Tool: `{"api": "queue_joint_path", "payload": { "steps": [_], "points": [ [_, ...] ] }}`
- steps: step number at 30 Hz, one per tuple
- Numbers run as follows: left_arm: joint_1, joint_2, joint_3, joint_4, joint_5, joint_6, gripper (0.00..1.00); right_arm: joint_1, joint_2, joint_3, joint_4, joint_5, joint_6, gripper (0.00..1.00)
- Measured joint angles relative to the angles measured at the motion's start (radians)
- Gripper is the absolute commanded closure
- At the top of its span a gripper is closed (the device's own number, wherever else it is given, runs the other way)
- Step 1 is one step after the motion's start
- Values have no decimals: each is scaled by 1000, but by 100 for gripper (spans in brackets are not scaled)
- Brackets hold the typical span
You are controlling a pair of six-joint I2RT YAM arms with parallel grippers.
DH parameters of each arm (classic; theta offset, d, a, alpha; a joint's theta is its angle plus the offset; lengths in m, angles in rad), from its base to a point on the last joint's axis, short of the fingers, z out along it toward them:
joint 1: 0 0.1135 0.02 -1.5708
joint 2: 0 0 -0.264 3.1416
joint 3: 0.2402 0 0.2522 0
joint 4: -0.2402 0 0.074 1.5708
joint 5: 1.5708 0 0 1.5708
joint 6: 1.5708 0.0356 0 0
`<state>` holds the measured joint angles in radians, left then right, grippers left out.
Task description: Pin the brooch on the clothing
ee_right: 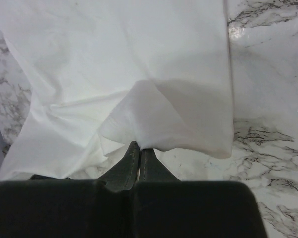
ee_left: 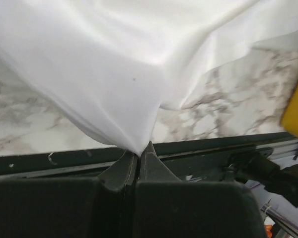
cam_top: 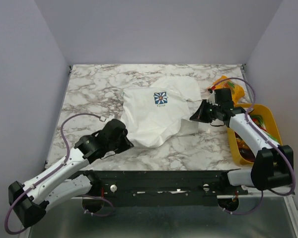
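Observation:
The clothing (cam_top: 154,116), a white T-shirt with a blue, white and yellow flower emblem (cam_top: 160,98), lies crumpled in the middle of the marble table (cam_top: 89,94). My left gripper (cam_top: 128,144) is at its near left edge. In the left wrist view this gripper (ee_left: 138,151) is shut on a pulled-up point of the white cloth (ee_left: 114,64). My right gripper (cam_top: 194,117) is at the shirt's right side. The right wrist view shows it (ee_right: 139,148) shut on a fold of the cloth (ee_right: 139,59). The brooch is out of view.
A yellow bin (cam_top: 269,113) with colourful items stands at the table's right edge, behind the right arm. An orange snack packet (cam_top: 229,87) lies beyond it. A black rail (cam_top: 164,176) runs along the near edge. Grey walls enclose three sides.

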<state>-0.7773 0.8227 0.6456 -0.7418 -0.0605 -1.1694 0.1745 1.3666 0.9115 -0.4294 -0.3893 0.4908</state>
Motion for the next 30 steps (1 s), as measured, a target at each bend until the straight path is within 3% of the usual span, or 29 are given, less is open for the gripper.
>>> {"api": "queue_joint_path", "payload": {
  "steps": [7,13,23,30],
  "points": [
    [5,118,488,-58,-262,243,100,0,-188,130,-42,-41,-35,99],
    [6,108,764,-18,-373,444,100,0,-390,281,-48,-120,-79,99],
    [6,70,1032,-24,-299,657,100,0,-600,496,-55,-288,-95,99],
    [6,82,1133,-26,-287,733,100,0,-566,656,-63,-272,-88,99]
  ]
}}
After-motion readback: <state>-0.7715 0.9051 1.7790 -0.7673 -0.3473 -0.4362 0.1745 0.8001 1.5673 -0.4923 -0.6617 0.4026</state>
